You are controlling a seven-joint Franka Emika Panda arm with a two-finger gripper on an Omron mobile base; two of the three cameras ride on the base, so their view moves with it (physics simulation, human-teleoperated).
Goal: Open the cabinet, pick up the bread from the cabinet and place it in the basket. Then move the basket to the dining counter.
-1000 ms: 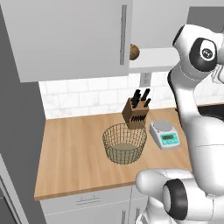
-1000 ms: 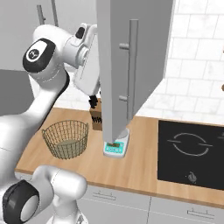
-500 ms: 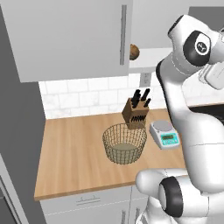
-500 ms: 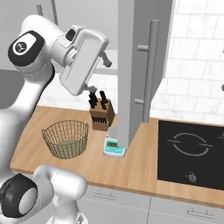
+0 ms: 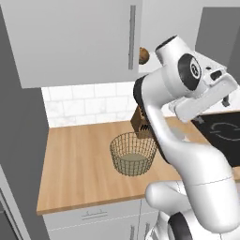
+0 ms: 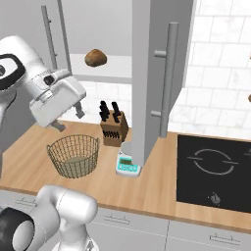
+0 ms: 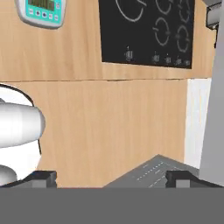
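Above the round tan wire mesh basket, on the white shelf of the large light-grey wall cabinet, sat the small golden-brown chunk of bread. The cabinet's right door stood swung open, edge-on to the right base camera, its long metal bar handle facing out. The basket rested on the light-wood desk, just in front of a wooden knife block, with a small teal kitchen scale beside the block. A black induction hob lay farther along the desk from the basket. The white arm's gripper hung off to the side of the basket and well below the bread, its fingers spread wide with nothing between them.

The bread looked light and fairly firm, with a rough crust that should not slip; squeezing hard could dent or crumble it. A hold across its middle, at its narrower width, seemed the safest choice.
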